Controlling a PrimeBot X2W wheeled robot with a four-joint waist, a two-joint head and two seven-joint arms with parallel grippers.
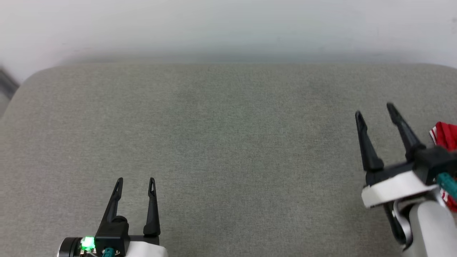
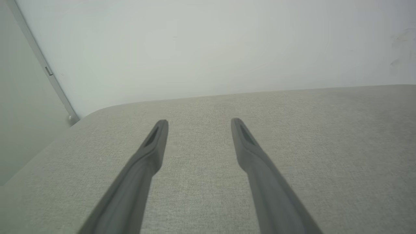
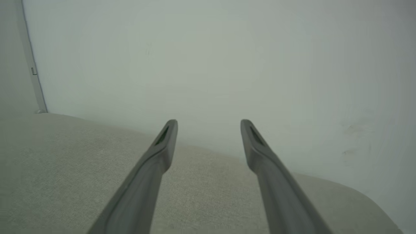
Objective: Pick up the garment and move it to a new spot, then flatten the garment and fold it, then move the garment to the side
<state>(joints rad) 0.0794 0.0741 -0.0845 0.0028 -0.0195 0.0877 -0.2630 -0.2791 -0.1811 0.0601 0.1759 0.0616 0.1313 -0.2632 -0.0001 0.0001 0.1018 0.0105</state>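
Observation:
A small part of the red garment point(image 1: 446, 137) with red-and-white striped trim shows at the right edge of the head view, mostly hidden behind my right arm. My right gripper point(image 1: 375, 110) stands open just left of it, nothing between its fingers; in the right wrist view the right gripper point(image 3: 209, 125) points over the cushion toward the wall. My left gripper point(image 1: 135, 182) is open at the lower left, far from the garment, and the left wrist view shows the left gripper point(image 2: 199, 124) with empty space between its fingers above the fabric.
The work surface is a wide grey fabric cushion point(image 1: 228, 142) with rounded far corners. A pale wall point(image 1: 228, 25) rises right behind it. A wall corner strip point(image 2: 48, 71) runs down at the far left.

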